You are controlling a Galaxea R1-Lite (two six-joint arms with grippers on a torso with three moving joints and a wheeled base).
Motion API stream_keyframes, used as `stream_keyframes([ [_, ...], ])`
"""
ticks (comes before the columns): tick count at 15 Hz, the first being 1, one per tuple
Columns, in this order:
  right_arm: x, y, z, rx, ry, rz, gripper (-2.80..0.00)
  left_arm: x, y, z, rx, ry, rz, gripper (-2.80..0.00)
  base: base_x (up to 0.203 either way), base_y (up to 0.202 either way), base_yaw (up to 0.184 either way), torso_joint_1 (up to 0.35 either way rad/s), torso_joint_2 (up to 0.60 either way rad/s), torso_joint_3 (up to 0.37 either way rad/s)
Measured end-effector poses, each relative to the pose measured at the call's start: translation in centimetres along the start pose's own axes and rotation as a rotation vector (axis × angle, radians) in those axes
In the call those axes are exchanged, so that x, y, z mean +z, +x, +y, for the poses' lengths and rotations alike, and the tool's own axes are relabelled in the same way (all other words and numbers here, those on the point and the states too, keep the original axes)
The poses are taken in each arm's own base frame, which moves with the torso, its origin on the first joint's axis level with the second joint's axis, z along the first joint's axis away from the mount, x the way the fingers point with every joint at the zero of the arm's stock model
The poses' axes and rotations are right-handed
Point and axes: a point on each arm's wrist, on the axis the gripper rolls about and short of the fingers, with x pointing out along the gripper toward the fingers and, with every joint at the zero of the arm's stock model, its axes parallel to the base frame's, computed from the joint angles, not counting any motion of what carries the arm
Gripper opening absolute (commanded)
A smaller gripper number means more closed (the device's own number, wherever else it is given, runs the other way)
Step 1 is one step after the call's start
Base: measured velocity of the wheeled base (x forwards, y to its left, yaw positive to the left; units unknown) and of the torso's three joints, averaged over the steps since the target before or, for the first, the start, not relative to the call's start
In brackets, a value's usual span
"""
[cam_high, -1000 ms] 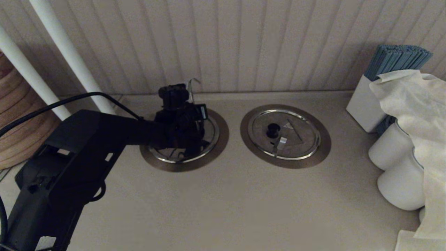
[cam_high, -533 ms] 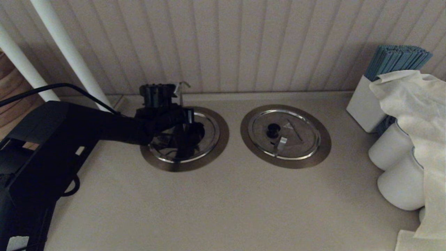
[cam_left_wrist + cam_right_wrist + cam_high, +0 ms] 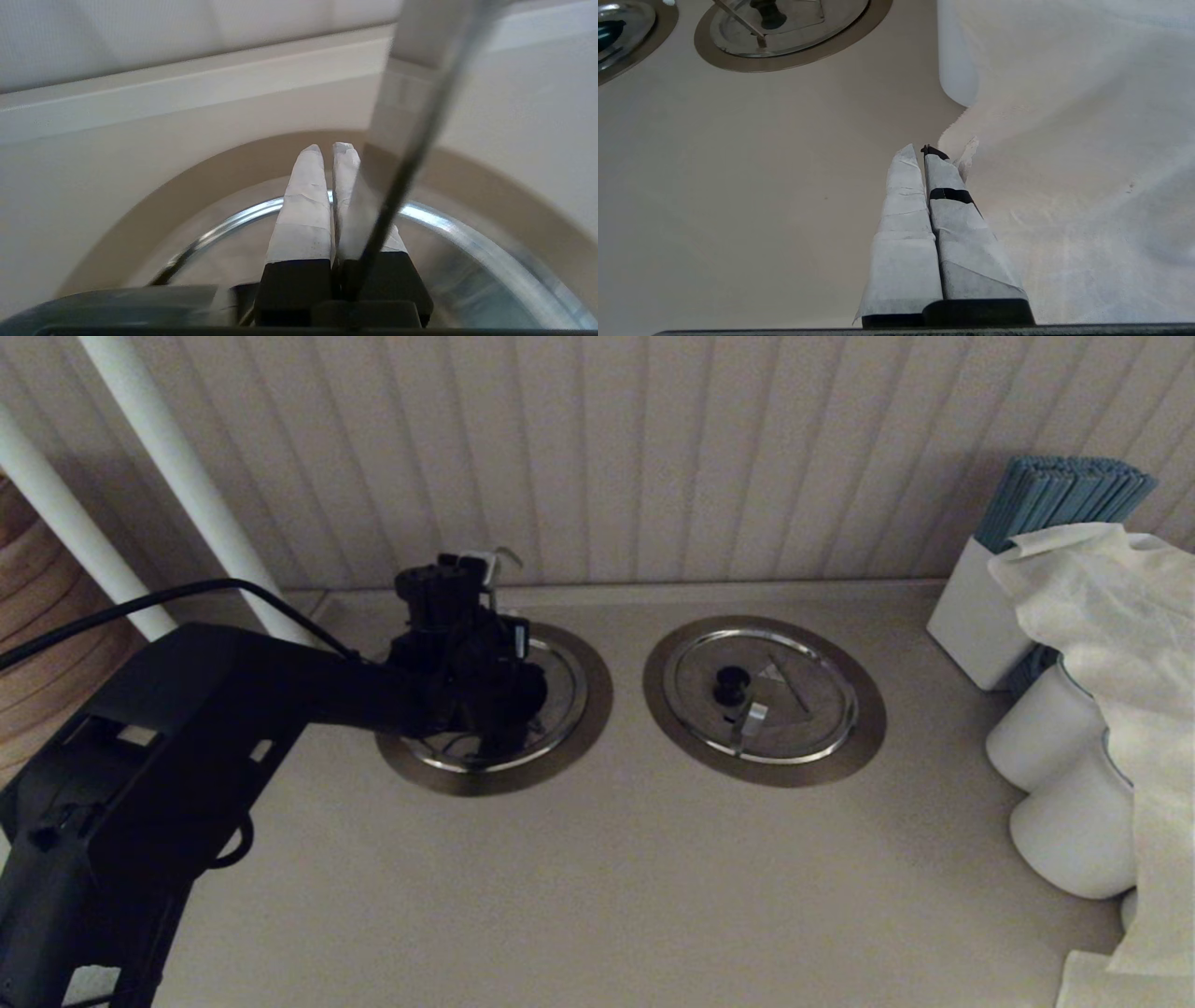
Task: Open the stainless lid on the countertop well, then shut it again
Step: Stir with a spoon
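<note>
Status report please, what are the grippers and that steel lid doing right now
Left gripper shut, over the stainless lid beside its hooked rod. Right gripper shut, parked by the white cloth. Nothing blocking.

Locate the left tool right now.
In the head view, the left tool sits over the stainless lid of the left-hand countertop well, beside the twin well.

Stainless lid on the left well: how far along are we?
Done: left gripper is at the countertop well, fingers shut beside the hooked rod. In hand: it sits over the stainless lid, which lies flat where visible; no dark opening shows. Left: opening and closing both unconfirmed. Right gripper parked over the counter, shut.
</note>
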Motion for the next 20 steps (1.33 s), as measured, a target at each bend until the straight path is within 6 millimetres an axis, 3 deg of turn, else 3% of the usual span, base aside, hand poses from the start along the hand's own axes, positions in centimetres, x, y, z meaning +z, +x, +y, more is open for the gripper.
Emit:
stream_keyframes([
  [4, 0.0, 0.0, 0.0, 0.0, 0.0, 0.0, -2.8, -0.6, 0.1, -2.0, -0.026, -0.009, 0.007, -2.8, 0.0, 0.0, 0.0, 0.0, 0.0, 0.0],
  [11, 0.0, 0.0, 0.0, 0.0, 0.0, 0.0, -2.8, -1.1, 0.1, -3.0, -0.049, -0.034, 0.013, -2.8, 0.0, 0.0, 0.0, 0.0, 0.0, 0.0],
  [12, 0.0, 0.0, 0.0, 0.0, 0.0, 0.0, -2.8, -1.1, 0.1, -3.1, -0.051, -0.035, 0.013, 0.0, 0.0, 0.0, 0.0, 0.0, 0.0, 0.0],
  [20, 0.0, 0.0, 0.0, 0.0, 0.0, 0.0, -2.8, -1.0, 0.7, -3.2, -0.041, -0.061, -0.009, 0.0, 0.0, 0.0, 0.0, 0.0, 0.0, 0.0],
])
